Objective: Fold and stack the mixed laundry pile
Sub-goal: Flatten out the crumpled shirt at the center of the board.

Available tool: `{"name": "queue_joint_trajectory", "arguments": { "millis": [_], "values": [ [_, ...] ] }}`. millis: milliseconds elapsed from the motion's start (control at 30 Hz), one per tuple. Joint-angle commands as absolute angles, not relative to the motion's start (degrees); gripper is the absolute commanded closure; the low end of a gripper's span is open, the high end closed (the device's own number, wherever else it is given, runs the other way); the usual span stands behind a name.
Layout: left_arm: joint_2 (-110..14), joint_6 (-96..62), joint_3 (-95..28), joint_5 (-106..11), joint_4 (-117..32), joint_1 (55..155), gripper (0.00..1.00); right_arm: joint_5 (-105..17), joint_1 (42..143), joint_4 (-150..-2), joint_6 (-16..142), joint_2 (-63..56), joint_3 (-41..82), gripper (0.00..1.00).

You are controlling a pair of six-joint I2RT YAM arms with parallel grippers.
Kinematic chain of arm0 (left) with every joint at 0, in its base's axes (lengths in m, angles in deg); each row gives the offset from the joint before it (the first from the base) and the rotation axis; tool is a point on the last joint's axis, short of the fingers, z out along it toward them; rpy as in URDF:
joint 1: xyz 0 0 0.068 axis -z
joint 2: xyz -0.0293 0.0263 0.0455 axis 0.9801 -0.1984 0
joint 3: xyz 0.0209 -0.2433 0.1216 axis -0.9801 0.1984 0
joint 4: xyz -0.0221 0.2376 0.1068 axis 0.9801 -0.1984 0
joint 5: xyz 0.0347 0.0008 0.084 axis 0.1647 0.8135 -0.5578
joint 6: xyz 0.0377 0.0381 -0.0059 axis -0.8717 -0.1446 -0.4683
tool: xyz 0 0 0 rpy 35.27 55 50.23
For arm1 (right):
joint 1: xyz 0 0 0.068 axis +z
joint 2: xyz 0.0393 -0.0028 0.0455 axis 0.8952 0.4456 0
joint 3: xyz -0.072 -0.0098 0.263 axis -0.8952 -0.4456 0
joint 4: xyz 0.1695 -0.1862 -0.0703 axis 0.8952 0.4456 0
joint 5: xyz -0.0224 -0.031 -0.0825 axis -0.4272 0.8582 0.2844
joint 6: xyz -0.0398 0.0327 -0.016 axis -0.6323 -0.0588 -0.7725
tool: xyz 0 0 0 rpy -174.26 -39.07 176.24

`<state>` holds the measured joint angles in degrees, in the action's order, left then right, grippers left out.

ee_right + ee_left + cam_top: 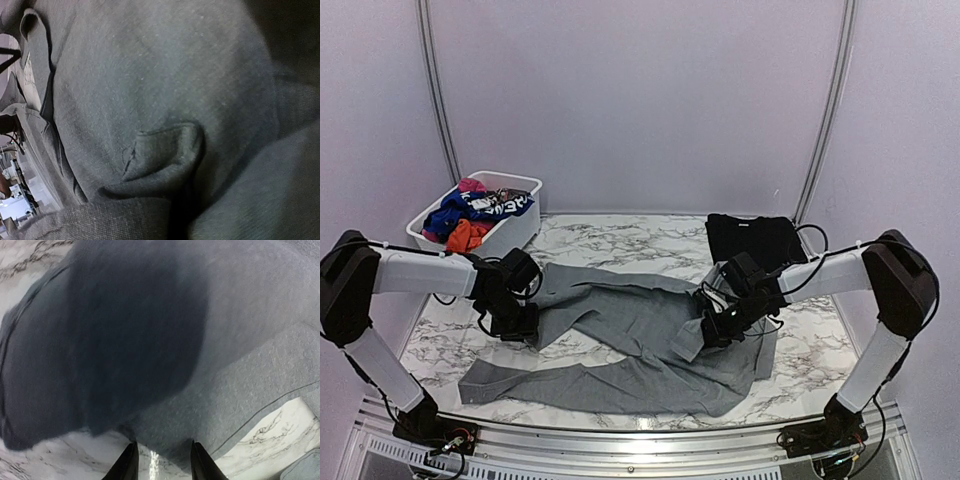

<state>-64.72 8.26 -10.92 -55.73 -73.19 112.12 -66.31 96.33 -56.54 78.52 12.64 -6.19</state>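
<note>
Grey garment [630,345]: spread across the marble table [810,350], between both grippers.
Left gripper [161,465]: jaws held apart at the garment's left edge.
Right gripper [713,327]: jaws pressed together among grey folds; whether cloth is pinched cannot be told.
Behind: folded black garment [755,238] at right; white basket [520,228] of coloured clothes [470,215] at left.

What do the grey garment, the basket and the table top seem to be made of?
The grey garment: soft woven cloth, matte; fine weave, limp folds. The basket: probably plastic, white, smooth, rigid walls. The table top: marble look, white with grey veins; perhaps only printed laminate.
</note>
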Motion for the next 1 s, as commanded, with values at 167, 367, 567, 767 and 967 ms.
{"name": "queue_joint_trajectory", "arguments": {
  "millis": [167, 367, 567, 767, 967],
  "values": [
    [-46.8, 22.8, 2.3, -49.3, -79.3, 113.3, 0.63, -62.4, 81.5, -48.8, 75.5, 12.7, -8.1, 1.00],
    [-38.0, 19.2, -3.8, -55.3, -80.6, 114.5, 0.54, -64.4, 80.0, -45.2, 69.2, 14.8, -1.7, 1.00],
    [-57.8, 3.2, -22.6, -54.6, -75.1, 116.0, 0.60, -64.8, 85.4, -43.2, 67.2, 15.9, 3.7, 1.00],
    [-77.8, -0.3, -39.0, -53.3, -73.1, 117.3, 0.71, -62.4, 89.2, -42.8, 68.2, 17.9, 4.6, 1.00],
    [-85.6, 0.7, -39.5, -53.0, -74.3, 118.1, 0.76, -60.3, 88.7, -41.9, 68.6, 16.2, 5.0, 1.00]
  ]
}}
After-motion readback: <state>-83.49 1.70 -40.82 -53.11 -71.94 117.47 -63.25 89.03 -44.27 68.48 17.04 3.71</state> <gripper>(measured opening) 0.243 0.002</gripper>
